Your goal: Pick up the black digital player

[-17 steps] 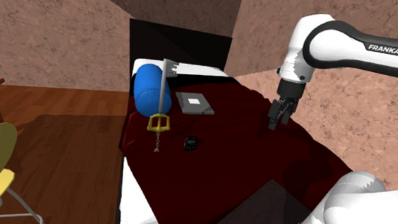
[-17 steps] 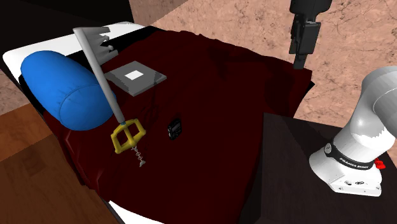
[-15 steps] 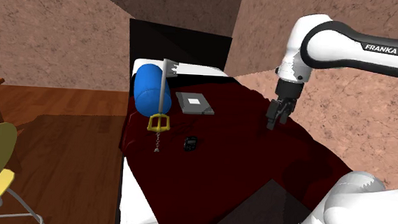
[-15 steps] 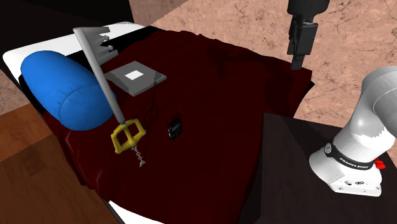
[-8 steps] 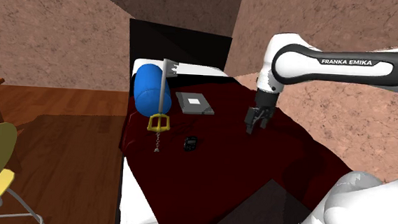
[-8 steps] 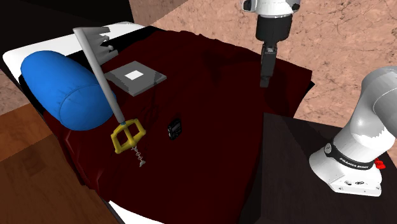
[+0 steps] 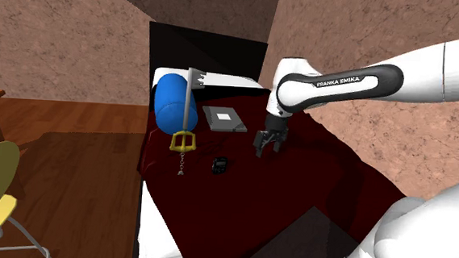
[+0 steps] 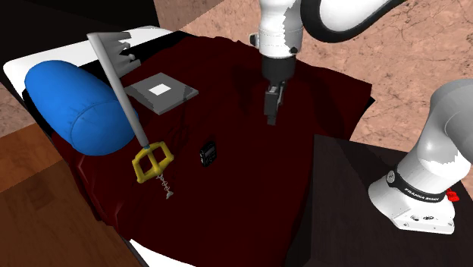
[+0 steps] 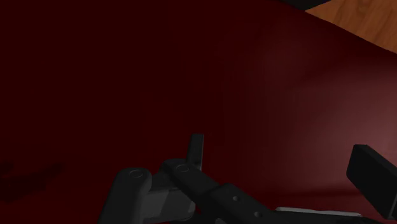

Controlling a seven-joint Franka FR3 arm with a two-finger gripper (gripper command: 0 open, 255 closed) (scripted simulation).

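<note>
Uneven light; the dark red bedspread [image 7: 299, 160] looks murky, the wrist view darkest, shadows hard-edged.

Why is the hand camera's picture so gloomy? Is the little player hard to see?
Wrist view: dim, the dark red cover fading lighter toward the wooden floor, the black pincer barely standing out. Shoulder view: the black player nearly blends into the cover. Second exterior view: brighter, player clearer.
</note>
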